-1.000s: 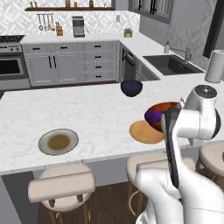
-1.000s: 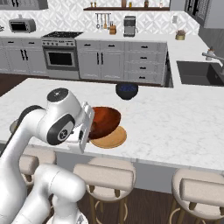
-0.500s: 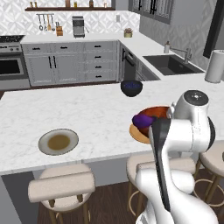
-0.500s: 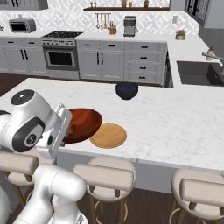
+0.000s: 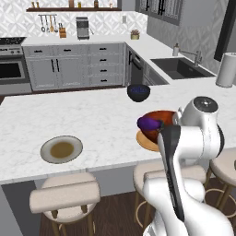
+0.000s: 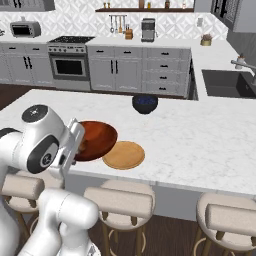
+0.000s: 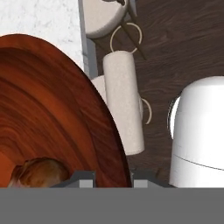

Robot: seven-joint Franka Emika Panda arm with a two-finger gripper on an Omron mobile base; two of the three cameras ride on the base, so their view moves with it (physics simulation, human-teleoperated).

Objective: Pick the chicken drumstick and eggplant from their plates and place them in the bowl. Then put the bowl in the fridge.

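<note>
Gripper (image 7: 109,181): your jaws pinch the rim of the bowl (image 7: 52,113), which sits over the counter, near its edge. Contents: chicken drumstick (image 7: 39,173), eggplant (image 5: 148,122). You carry it sideways; fridge direction unseen.

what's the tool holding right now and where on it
The tool is shut on the red-orange bowl, gripping it by the rim at its edge.

Red-orange bowl (image 6: 95,140), purple eggplant (image 5: 148,122), perhaps glossy
</note>
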